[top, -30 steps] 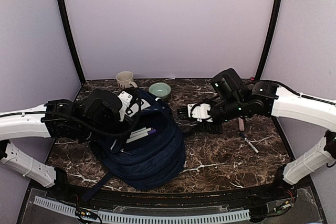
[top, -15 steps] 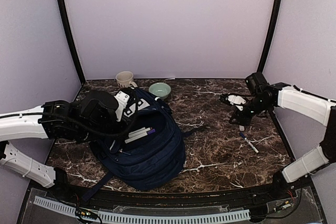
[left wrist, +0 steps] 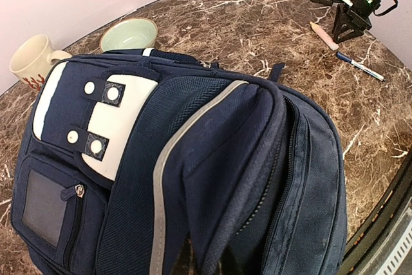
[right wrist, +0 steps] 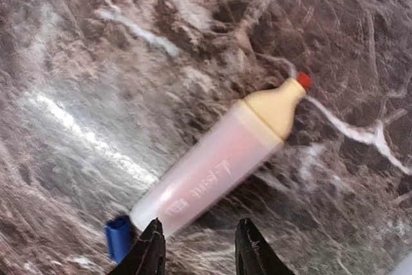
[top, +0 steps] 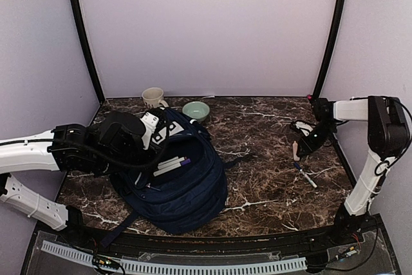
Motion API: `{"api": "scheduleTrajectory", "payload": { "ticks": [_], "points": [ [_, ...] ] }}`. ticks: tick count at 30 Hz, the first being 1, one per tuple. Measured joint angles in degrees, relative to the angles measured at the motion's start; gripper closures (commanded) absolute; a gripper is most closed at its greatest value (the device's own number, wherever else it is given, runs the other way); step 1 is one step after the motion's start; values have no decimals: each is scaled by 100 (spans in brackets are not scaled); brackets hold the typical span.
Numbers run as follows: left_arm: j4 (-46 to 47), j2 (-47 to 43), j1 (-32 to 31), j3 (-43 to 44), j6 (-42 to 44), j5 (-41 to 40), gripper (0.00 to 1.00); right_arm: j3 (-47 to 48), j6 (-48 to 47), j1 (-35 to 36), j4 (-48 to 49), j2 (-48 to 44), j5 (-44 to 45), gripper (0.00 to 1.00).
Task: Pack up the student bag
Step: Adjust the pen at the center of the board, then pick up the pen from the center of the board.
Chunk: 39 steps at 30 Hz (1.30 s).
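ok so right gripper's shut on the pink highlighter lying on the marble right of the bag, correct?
No, not shut on it. The right wrist view shows the right gripper open, fingertips apart with nothing between them, and the pink highlighter lying free on the marble table just beyond them. The rest holds: it lies right of the student bag.

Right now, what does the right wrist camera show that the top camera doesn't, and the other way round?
Only the right wrist camera: the faint lettering on the pink highlighter, the red tip on its cream cap, and the right jaws standing apart at the picture's bottom edge with nothing between them. Only the top camera: the student bag, the mug, the green bowl and both arms. Both: the highlighter, the blue end of a pen beside it, and the marble table.
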Motion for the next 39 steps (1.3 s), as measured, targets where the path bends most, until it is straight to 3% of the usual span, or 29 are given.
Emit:
{"api": "scheduleTrajectory", "payload": {
  "ticks": [17,26,39],
  "points": [
    [9,42,0,0,4,-4,100,791,94,131,-28,817,-293,60],
    [83,214,7,0,26,4,100,321,-332,909,195,490,149,60],
    [109,302,7,0,28,44,100,-164,-824,1001,332,96,844,60]
  ]
}}
